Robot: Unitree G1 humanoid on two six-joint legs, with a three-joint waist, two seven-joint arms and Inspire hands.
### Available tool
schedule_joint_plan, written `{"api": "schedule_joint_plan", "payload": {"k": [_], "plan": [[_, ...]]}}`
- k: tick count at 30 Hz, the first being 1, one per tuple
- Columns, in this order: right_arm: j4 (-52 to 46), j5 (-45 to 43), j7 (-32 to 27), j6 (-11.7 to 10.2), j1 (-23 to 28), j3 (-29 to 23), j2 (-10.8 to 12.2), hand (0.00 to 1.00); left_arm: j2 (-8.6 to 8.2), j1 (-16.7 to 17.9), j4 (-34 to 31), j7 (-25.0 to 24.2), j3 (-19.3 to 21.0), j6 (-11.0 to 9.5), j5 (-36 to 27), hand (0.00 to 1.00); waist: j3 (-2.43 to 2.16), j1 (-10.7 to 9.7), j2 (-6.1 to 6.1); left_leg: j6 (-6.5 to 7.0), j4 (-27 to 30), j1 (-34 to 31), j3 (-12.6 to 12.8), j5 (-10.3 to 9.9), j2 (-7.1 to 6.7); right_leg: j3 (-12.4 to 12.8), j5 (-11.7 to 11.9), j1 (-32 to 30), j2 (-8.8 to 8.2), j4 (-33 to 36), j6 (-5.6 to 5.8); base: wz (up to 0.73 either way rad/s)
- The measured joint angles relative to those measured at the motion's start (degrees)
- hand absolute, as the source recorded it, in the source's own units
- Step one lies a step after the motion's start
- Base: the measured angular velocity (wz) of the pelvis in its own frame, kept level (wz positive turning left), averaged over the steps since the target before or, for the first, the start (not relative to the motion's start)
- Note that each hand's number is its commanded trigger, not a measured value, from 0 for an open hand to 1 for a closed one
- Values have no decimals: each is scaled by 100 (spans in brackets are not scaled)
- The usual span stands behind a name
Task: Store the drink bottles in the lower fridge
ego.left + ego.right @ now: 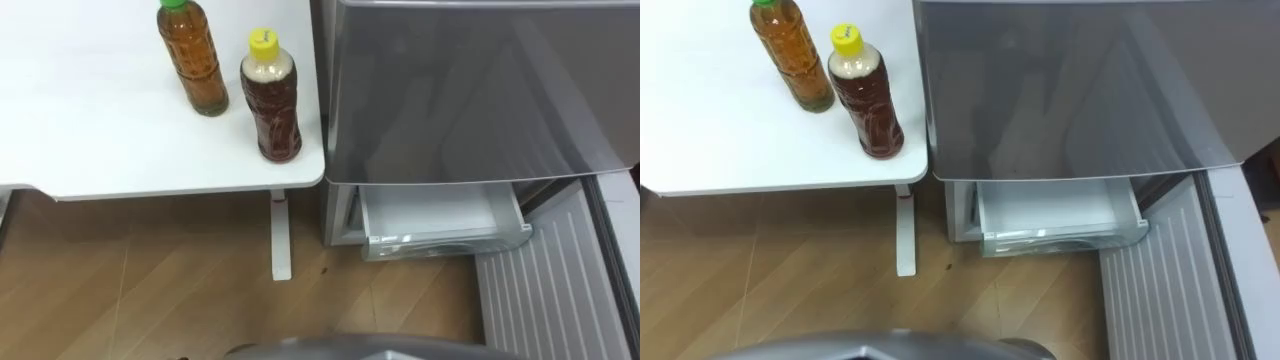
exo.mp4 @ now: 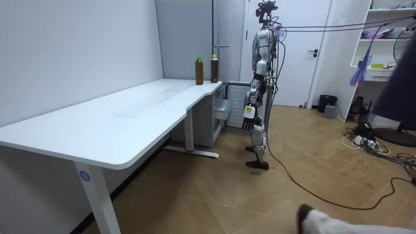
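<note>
Two drink bottles stand on the white table [image 1: 90, 120] near its right corner. One has a green cap and amber tea [image 1: 195, 60]; the other has a yellow cap and darker tea [image 1: 272, 100] and stands close to the edge beside the grey fridge [image 1: 470, 90]. The fridge's lower drawer [image 1: 440, 215] is pulled out, white and with nothing in it. In the room view I stand at the table's far end, facing the fridge. My left hand [image 2: 249, 120] hangs at my side with relaxed fingers, holding nothing.
The lower fridge door [image 1: 550, 290] stands swung open at the right, ribbed inner side toward the drawer. A white table leg [image 1: 281, 235] stands on the wood floor left of the drawer. In the room view, cables cross the floor and a person's shoe [image 2: 318, 221] shows at the bottom right.
</note>
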Motion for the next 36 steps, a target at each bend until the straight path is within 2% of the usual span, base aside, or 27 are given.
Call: {"api": "schedule_joint_plan", "payload": {"k": [13, 16, 19, 22, 24, 27, 32, 35, 36], "plan": [[61, -109, -1, -11, -9, -24, 0, 0, 0, 10, 13, 46, 24, 0, -153, 0, -6, -21, 5, 0, 0, 3, 9, 0, 0, -9, 0, 18, -1, -1, 0, 0], [48, -94, -22, -5, 10, -27, 5, 0, -39, 61, 9, 202, 218, 5, -410, 0, -4, -7, -1, 0, 2, 10, 8, 0, 1, -9, 0, 21, -1, 8, 0, 0], [29, -50, -54, 8, 7, -56, 14, 0, -46, 68, 8, 498, 362, 13, -940, 0, -12, -15, -2, 0, 4, 12, -5, 0, 2, 5, 0, 31, -3, 8, 0, 1], [65, 20, -111, -6, 6, -75, 18, 0, -45, 59, -86, 931, 843, -37, -1692, 0, -17, 8, 4, 0, 7, 8, -9, 0, 5, -16, 1, 21, -3, 8, -2, 3], [69, 33, -148, -19, 5, -96, 17, 0, -32, 63, -275, 1337, 1265, -230, -2305, 0, -13, 15, -8, 0, 7, 9, -12, 0, 6, -24, 1, 20, -6, 3, -2, 2], [75, 37, -196, -38, 18, -145, 21, 0, 36, 68, -606, 1849, 1492, -444, -3079, 0, -21, 14, 6, 0, 7, 22, -17, 0, 4, -29, 2, 27, -9, 8, -2, 0], [55, 28, -247, -168, 75, -250, 12, 0, 95, 4, -964, 2644, 1661, -879, -3619, 0, -30, 34, 37, 0, -3, 43, 16, 0, 6, -9, 3, 17, -2, 25, -4, -3], [-48, 18, -248, -254, 134, -254, 9, 0, 82, 47, -1574, 3105, 1707, -991, -3806, 0, -27, 31, 43, 0, -14, 51, 10, 0, 10, -7, 4, 18, 0, 99, -6, -1], [-69, -9, -253, -258, 130, -255, 2, 0, 86, 43, -1862, 3293, 1709, -1114, -3800, 0, -27, 41, 46, 0, -15, 47, 7, 0, 10, -12, 3, 25, -2, 117, -7, 0]]}}
